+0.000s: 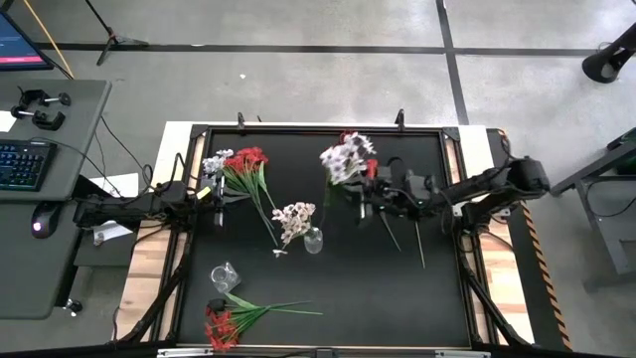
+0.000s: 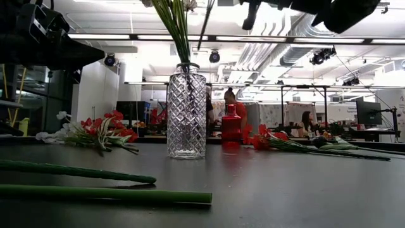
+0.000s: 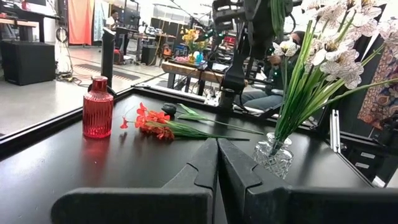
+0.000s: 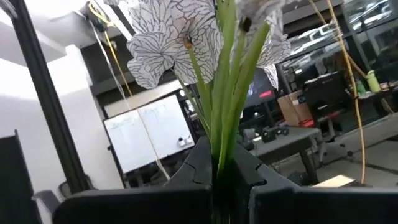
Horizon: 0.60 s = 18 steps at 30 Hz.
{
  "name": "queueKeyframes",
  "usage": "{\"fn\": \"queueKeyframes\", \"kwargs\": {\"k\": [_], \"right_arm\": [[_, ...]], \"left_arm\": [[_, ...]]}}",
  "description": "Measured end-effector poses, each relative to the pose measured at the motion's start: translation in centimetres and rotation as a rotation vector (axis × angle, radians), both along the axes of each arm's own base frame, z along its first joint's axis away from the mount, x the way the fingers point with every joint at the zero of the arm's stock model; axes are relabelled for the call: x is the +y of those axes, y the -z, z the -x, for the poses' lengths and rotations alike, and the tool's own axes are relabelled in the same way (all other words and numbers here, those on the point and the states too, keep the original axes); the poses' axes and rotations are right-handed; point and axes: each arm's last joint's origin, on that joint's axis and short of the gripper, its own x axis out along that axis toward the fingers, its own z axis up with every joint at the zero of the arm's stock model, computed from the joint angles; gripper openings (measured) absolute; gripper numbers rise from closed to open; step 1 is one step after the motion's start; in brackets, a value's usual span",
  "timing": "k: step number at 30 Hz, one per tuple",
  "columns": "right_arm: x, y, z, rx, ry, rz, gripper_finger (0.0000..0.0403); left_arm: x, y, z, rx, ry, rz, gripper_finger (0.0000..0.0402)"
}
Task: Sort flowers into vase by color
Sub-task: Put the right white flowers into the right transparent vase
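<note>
The right gripper (image 4: 221, 171) has its jaws clamped on the green stems of a white-flower bunch (image 1: 346, 157), lifted off the tabletop (image 1: 397, 288). The stems run upward between the jaws with the veined white blooms above them, so the bunch's long axis runs roughly across the gripper's reach. The clear glass vase (image 1: 314, 240) already holds white blooms (image 1: 294, 219) and stands upright, near the jaws and off toward the table's middle, on the side facing the left arm. To go in, the stem ends would have to be brought over its narrow mouth and lowered; that looks like the move this turns on, and the right arm is the nearer one.

The left gripper (image 3: 217, 163) waits low over the tabletop with its jaws pressed together, empty. Just beside it lie red flowers (image 1: 248, 164). More red flowers (image 1: 224, 323) lie by the front edge, near a second clear vase (image 1: 225, 276) tipped on its side. A red vase (image 3: 97, 107) stands beyond.
</note>
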Motion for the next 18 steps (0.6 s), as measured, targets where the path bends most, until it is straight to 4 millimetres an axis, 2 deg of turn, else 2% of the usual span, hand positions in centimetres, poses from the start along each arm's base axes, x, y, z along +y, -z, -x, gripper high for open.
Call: {"fn": "queueKeyframes", "kwargs": {"k": [9, 18], "right_arm": [[0.1, 2.0, -1.3, -0.024, 0.0, -0.023, 0.0], [0.0, 2.5, -1.6, 0.034, 0.048, -0.004, 0.0]], "left_arm": [[0.0, 0.0, 0.0, 0.0, 0.0, 0.0, 0.0], [0.0, 0.0, 0.0, 0.0, 0.0, 0.0, 0.0]]}}
